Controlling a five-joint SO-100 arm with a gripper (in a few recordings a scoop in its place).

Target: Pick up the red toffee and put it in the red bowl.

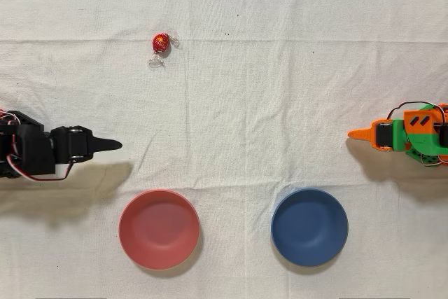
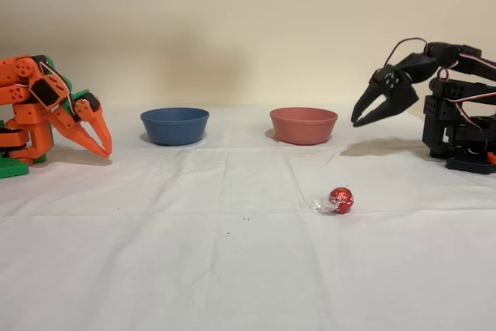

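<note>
The red toffee (image 1: 160, 43) is judged light, foil-slick and crushable; its round middle should be pinched, not the crinkly twists. The end effector (image 2: 359, 119) is seen shut, empty.

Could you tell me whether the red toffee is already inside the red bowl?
No, the red toffee lies on the cloth, well apart from the red bowl.

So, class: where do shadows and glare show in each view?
Overhead view: soft shadows fall below the black arm's jaws and beneath the red bowl and blue bowl; even light, sharp focus. Fixed view: a small highlight glints on the red toffee; a faint shadow lies under the gripper.
</note>
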